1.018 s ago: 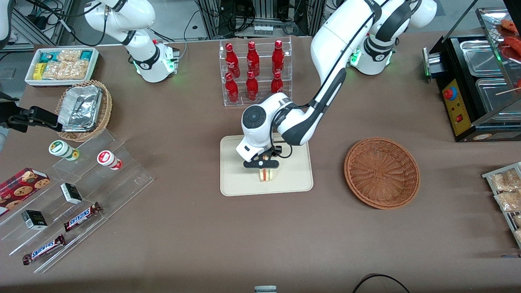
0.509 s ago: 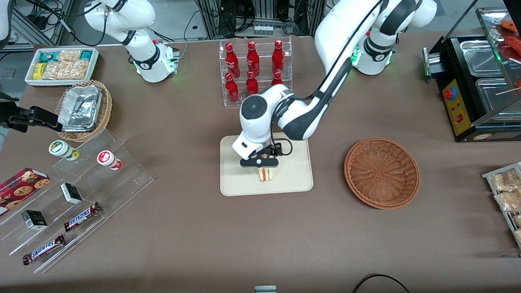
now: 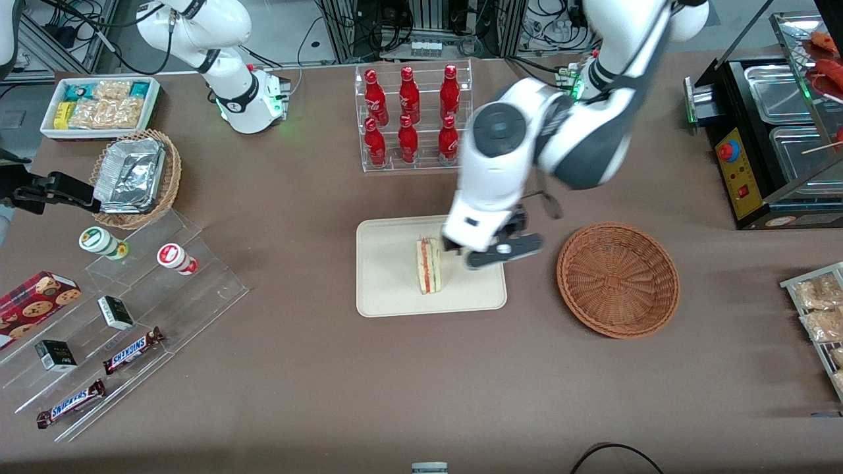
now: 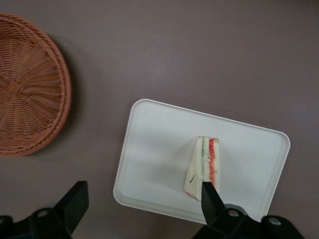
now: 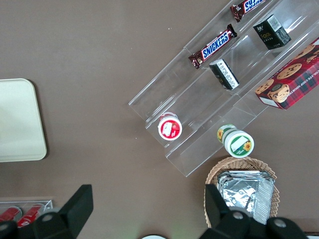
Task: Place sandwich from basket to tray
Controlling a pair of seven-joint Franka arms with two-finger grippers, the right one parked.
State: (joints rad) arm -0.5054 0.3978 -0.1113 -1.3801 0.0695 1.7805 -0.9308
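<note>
The left arm's end effector (image 3: pixel 502 249) hung raised above the edge of the tray nearest the basket, its two black fingers (image 4: pixel 211 197) spread wide and holding nothing. In the wrist view the fingers stood well apart with the tray, the sandwich on it, and worktop between them, which suggested a release made and the arm clear of its load.

The small triangular sandwich of pale white bread (image 3: pixel 429 265) stood on the flat cream-beige plastic tray with rounded corners (image 3: pixel 388 289), resting near the tray's middle with its red and green filling edge turned upward. It sat apart from the fingers and inside the low rim, so it looked settled and not likely to slide off.

The round reddish-brown woven wicker basket (image 3: pixel 618 280) lay beside the tray, toward the working arm's end of the brown worktop (image 3: pixel 316 382), with nothing in it. Judged from this layout, the placement looked complete, and only a retreat seemed left.
</note>
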